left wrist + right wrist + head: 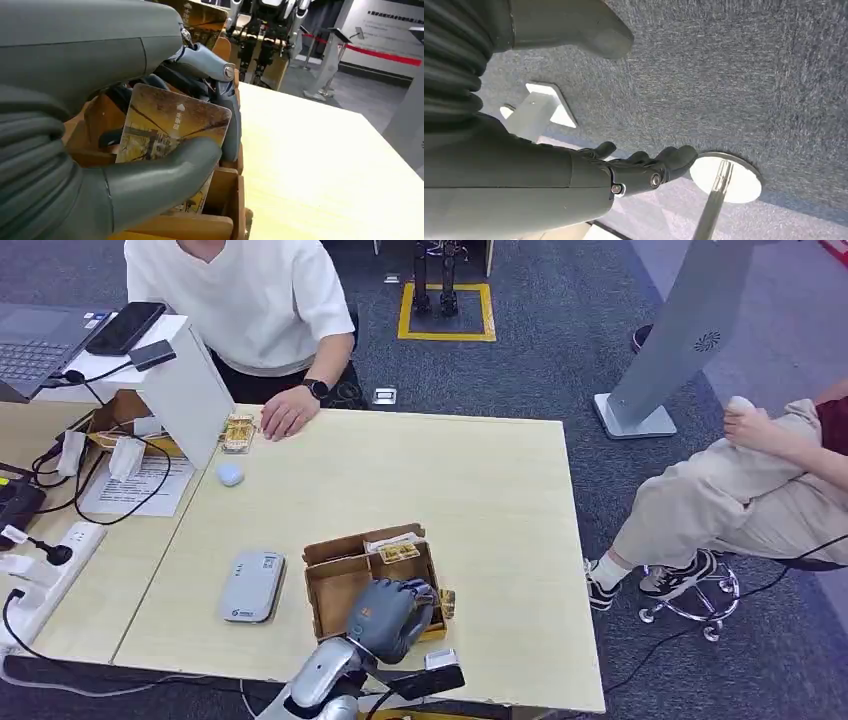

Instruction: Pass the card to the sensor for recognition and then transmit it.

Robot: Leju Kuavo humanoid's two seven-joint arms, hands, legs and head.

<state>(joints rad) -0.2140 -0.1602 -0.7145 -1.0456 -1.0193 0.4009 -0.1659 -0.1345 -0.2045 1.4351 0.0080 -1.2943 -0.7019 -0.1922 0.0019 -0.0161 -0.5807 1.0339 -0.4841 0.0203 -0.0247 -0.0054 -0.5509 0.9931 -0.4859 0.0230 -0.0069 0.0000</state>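
My left hand (392,615) reaches into the brown cardboard box (330,590) near the table's front edge. In the left wrist view this hand (150,170) pinches a yellow-brown printed card (170,127) between thumb and fingers, with the card standing up just above the box's compartments. More cards (398,551) lie at the box's far end. The grey-white card sensor (252,586) lies flat on the table just left of the box. My right hand (639,167) hangs over the grey carpet, thumb apart from the fingers, holding nothing.
A person in a white shirt sits across the table with a hand (288,412) resting by a small stack of cards (238,432). A white puck (230,474), cables and a power strip (40,580) lie to the left. Another person (740,490) sits at the right.
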